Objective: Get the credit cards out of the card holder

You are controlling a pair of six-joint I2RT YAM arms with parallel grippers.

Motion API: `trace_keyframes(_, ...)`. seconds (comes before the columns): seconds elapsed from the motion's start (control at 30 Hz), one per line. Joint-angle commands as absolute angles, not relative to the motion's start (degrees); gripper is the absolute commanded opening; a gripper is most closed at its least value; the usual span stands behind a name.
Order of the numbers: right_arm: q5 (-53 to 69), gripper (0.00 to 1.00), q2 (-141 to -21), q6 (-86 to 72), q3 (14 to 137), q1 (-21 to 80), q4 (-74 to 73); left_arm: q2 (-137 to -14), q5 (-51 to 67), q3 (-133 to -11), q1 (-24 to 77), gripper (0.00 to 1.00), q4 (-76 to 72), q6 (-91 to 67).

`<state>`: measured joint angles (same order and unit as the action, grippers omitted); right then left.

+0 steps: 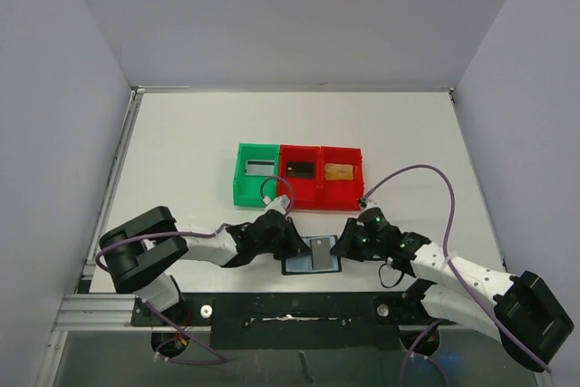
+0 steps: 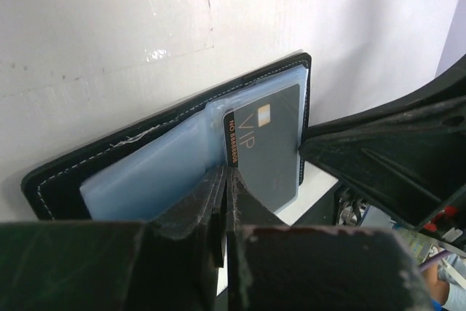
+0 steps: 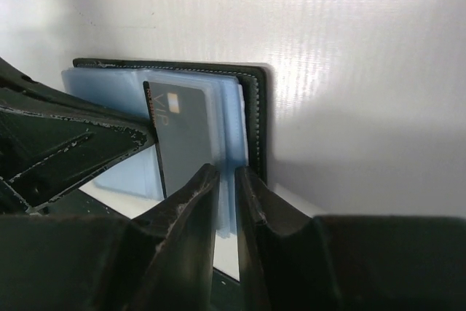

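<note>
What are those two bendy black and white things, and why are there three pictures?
They are two robot arms bolted to a white table. Each ends in a gripper with two fingers. One picture looks down from above; the other two come from small cameras on the arms' wrists, so you see things very close.

On the table lies an open black card holder with a grey card marked VIP in it. Behind it stand a green bin and two red bins, each with a card inside.

The left gripper is pinched shut at the grey card's edge. The right gripper is pinching the card holder's clear pockets.
</note>
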<state>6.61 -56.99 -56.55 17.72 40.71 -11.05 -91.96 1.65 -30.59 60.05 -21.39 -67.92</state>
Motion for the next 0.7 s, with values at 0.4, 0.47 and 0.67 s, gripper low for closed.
trace_keyframes(0.4,10.8,0.22,-50.7,-54.2,22.1,38.5,-11.4,-88.4,0.3,-30.5,60.9,0.12,-19.1,-66.7)
trace_keyframes(0.47,12.7,0.22,-53.6,-54.5,21.3,38.5,-8.3,-88.3,0.4,-30.5,60.8,0.16,-19.4,-66.7)
trace_keyframes(0.67,14.7,0.18,-62.4,-55.1,19.4,38.5,-3.8,-87.0,0.0,-30.1,60.8,0.23,-18.6,-66.5)
